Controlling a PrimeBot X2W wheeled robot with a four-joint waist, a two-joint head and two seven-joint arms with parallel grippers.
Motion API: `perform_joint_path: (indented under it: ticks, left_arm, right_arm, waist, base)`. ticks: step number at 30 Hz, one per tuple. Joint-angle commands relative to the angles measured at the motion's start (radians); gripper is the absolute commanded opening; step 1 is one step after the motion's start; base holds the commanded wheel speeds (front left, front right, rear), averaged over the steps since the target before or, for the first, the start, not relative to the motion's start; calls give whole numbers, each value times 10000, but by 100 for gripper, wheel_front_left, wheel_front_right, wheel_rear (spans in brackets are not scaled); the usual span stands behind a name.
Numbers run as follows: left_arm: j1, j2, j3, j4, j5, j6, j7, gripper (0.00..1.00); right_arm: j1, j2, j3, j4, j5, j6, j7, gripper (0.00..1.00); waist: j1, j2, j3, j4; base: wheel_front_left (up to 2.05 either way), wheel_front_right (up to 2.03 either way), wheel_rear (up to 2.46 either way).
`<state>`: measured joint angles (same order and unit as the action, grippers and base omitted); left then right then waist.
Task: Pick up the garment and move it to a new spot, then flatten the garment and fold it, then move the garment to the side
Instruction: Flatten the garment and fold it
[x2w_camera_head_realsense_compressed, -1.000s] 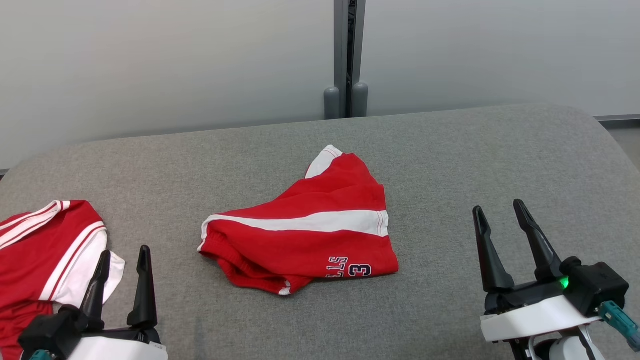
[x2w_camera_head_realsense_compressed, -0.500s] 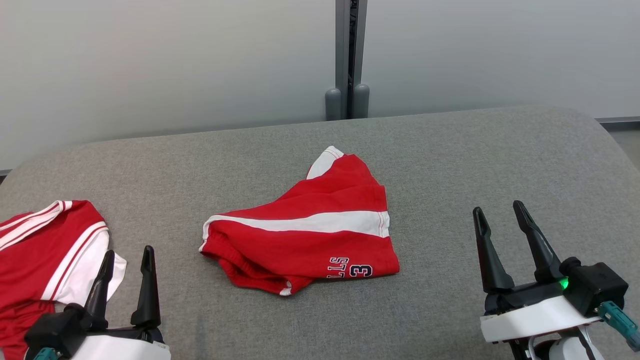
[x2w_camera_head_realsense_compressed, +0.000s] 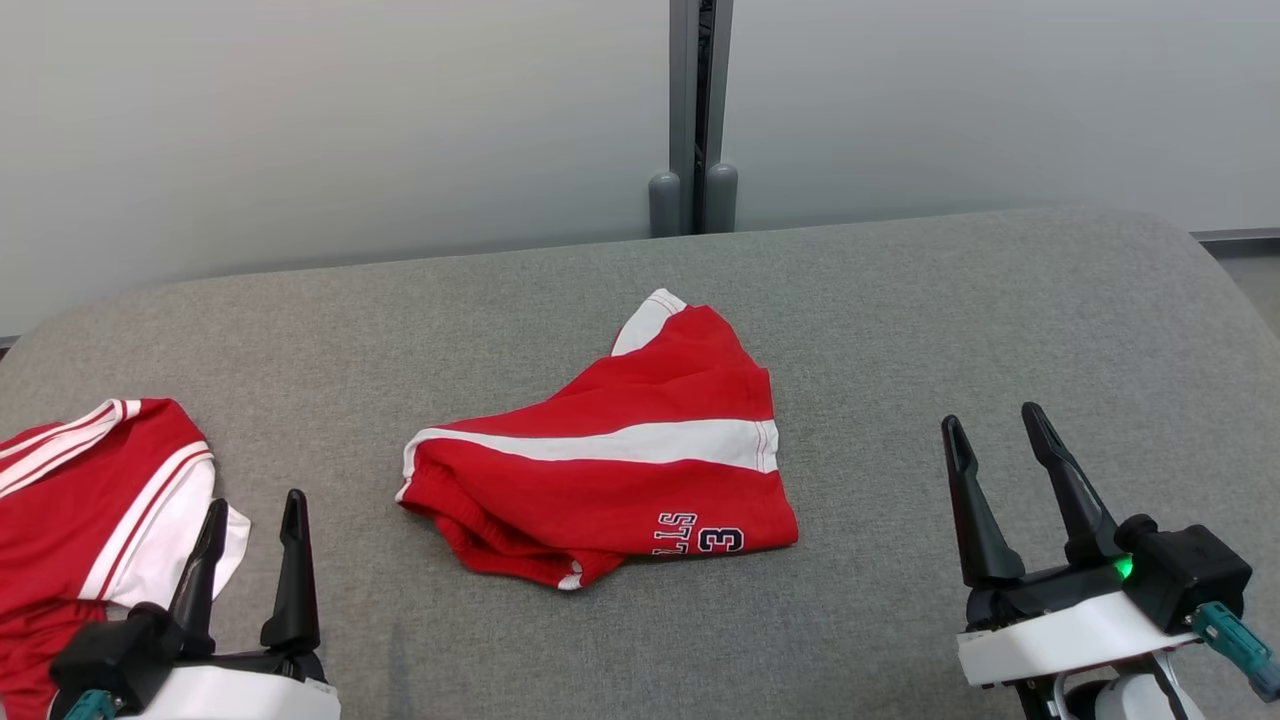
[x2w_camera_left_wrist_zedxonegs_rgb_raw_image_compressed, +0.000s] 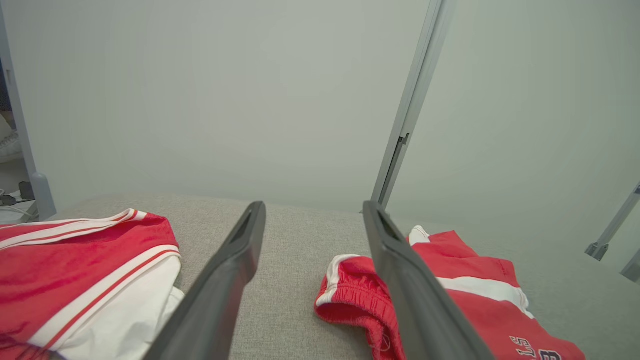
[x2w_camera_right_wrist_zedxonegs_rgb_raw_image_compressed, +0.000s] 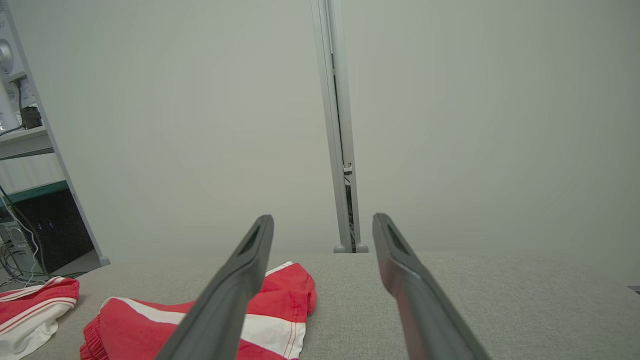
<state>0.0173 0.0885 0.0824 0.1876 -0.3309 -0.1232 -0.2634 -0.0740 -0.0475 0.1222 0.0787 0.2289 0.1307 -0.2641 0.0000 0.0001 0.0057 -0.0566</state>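
Note:
The garment (x2w_camera_head_realsense_compressed: 600, 480), red shorts with a white stripe and a dark "3", lies crumpled in the middle of the grey fabric surface (x2w_camera_head_realsense_compressed: 900, 300). My left gripper (x2w_camera_head_realsense_compressed: 254, 500) stands open at the lower left, apart from the garment, nothing between its fingers. The right gripper (x2w_camera_head_realsense_compressed: 990, 415) stands open at the lower right, also clear of the garment. In the left wrist view the garment (x2w_camera_left_wrist_zedxonegs_rgb_raw_image_compressed: 475, 265) lies behind the right finger of the left gripper (x2w_camera_left_wrist_zedxonegs_rgb_raw_image_compressed: 314, 205). The right wrist view shows the garment (x2w_camera_right_wrist_zedxonegs_rgb_raw_image_compressed: 290, 285) low and left of the right gripper (x2w_camera_right_wrist_zedxonegs_rgb_raw_image_compressed: 322, 217).
A second red and white garment (x2w_camera_head_realsense_compressed: 90, 500) lies at the surface's left edge, just beyond my left gripper, and is also seen in the left wrist view (x2w_camera_left_wrist_zedxonegs_rgb_raw_image_compressed: 75, 260). A pale wall with a grey post (x2w_camera_head_realsense_compressed: 693, 110) stands behind the far edge.
The picture has shifted very slightly. The garments lie as before and both grippers stay open in nearly the same places.

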Motion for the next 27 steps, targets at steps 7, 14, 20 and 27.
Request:
perform_joint_path:
  ticks: [7, 14, 20, 27]
  left_arm:
    - [-419, 58, -421, 331, -288, -69, 107, 100]
    - [-1226, 252, -1021, 939, -3648, -76, 2211, 100]
    - [-1879, 575, -913, 1940, -5933, -78, 4399, 100]
    - [-2472, 554, -737, 2735, -7861, -79, 5929, 100]
  right_arm:
    - [-109, -58, -13, 18, -11, 1, -5, 100]
    - [-254, -58, 41, -27, -60, 1, -4, 100]
    - [-412, -58, 160, -34, -84, 1, -5, 100]
    - [-529, -60, 167, -103, -80, 1, -5, 100]
  waist:
    - [0, -1, 75, 3]
    - [0, -1, 323, -51]
    - [0, -1, 498, -249]
    - [0, -1, 754, -443]
  base:
    - [0, 0, 0]
    - [0, 0, 0]
    - [0, 0, 0]
    - [0, 0, 0]
